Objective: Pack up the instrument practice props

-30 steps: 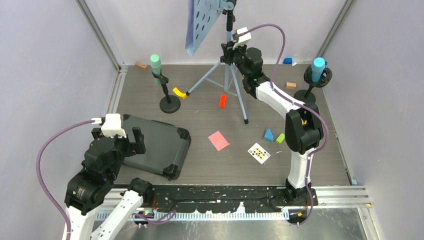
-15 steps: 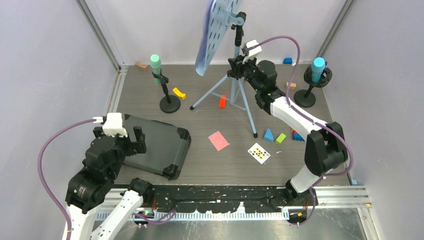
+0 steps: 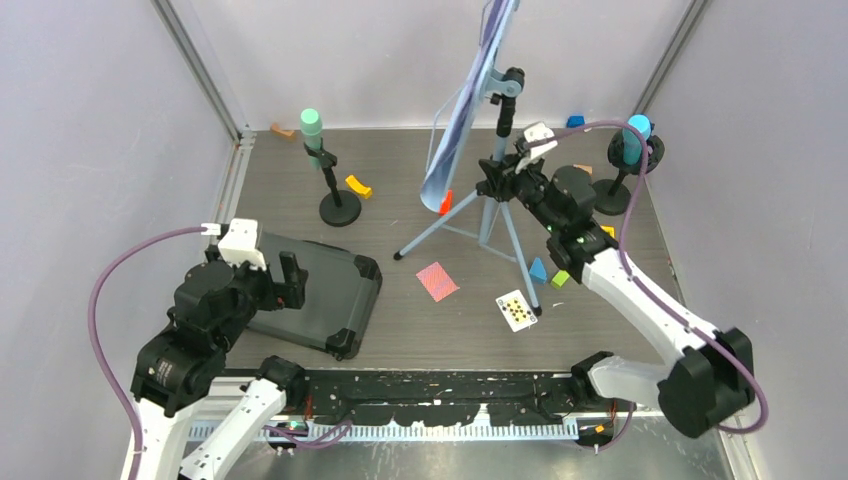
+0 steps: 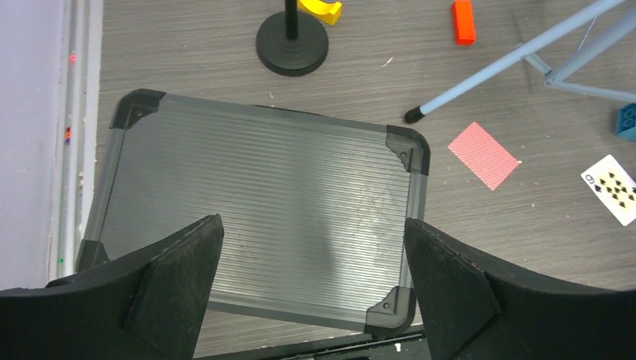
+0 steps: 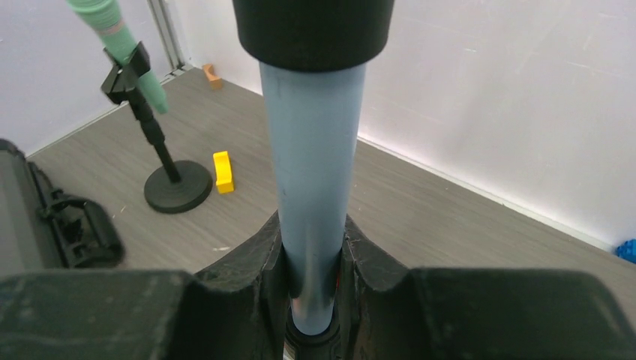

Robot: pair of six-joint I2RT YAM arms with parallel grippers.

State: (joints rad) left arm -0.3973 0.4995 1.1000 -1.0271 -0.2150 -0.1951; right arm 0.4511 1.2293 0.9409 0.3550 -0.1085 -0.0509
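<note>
Near the middle of the surface [image 3: 400,190], the pale blue perforated music rack on tripod legs [image 3: 467,110] stands with its round blue pole [image 5: 313,165] clamped narrowly between the right fingers [image 5: 277,256]; the pole's long axis runs up from that grip, close to upright, with the rack panel nearly edge-on above; at the near left lies the dark grey ribbed hard case [image 4: 255,202], lid shut, and the left fingers [image 4: 184,270] hover over it spread wide, holding nothing; so the case lies near and left of the held rack, with the left arm much nearer to it, and the lid likely needs opening first; only the right wrist view shows both fingers pressed against the pole; only the top view shows the whole spread of legs, though not whether their feet touch the surface; the left wrist view shows one black leg tip [image 4: 412,115] just beyond the case's far right corner.
</note>
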